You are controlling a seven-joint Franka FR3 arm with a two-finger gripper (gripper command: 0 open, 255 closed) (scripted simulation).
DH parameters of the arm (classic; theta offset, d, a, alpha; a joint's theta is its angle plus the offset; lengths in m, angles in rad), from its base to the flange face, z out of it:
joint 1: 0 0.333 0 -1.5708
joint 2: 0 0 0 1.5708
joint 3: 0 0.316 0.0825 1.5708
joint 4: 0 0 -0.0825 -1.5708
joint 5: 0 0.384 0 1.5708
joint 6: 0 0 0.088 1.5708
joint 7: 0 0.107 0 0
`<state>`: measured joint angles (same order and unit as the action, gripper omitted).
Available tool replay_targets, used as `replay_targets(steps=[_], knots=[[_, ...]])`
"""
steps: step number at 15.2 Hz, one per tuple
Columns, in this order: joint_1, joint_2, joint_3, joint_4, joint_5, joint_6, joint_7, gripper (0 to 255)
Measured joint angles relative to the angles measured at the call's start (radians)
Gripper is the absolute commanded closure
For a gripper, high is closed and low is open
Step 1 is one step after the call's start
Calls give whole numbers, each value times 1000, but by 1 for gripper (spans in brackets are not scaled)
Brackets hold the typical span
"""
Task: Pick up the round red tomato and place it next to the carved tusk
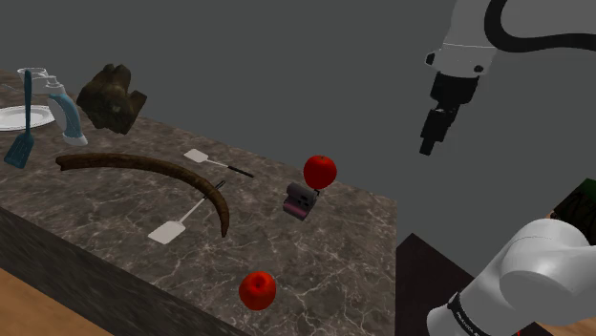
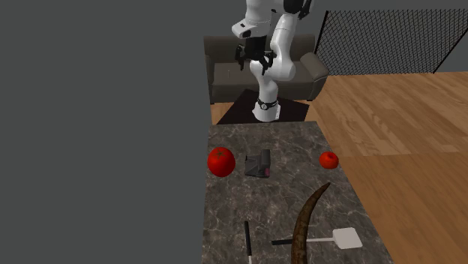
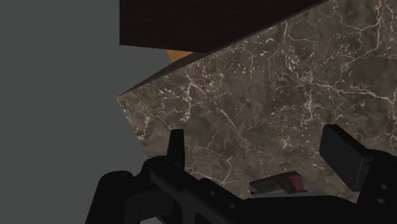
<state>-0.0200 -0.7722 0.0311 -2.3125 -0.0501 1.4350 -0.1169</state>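
Two round red fruits lie on the dark marble counter [image 1: 325,248]. The larger tomato [image 1: 320,172] [image 2: 221,161] sits by the far edge, and a smaller red one [image 1: 258,289] [image 2: 328,159] sits near the front edge. The carved tusk [image 1: 153,165] [image 2: 307,216] is long, brown and curved, and lies toward the shoulder view's left. My black gripper [image 1: 430,145] [image 2: 246,58] [image 3: 261,153] hangs high, off the counter's end near the stand. It is open and holds nothing. Both fruits are well away from it.
A small grey and magenta device [image 1: 300,200] [image 2: 259,163] [image 3: 277,184] stands beside the larger tomato. Two white spatulas [image 1: 167,232] [image 1: 198,156] lie by the tusk. A brown rock-like lump [image 1: 112,95], a plate [image 1: 14,117] and a blue spatula [image 1: 24,143] sit at the far left. A sofa [image 2: 225,79] stands behind the arm.
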Motion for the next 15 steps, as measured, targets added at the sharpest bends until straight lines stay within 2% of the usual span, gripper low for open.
replay_targets(steps=[2,6,15], knots=[[2,12,-5,-2,-2,15,-11,0],[15,105,-49,-3,-16,128,-96,0],[56,393,-133,75,-1,382,-311,0]])
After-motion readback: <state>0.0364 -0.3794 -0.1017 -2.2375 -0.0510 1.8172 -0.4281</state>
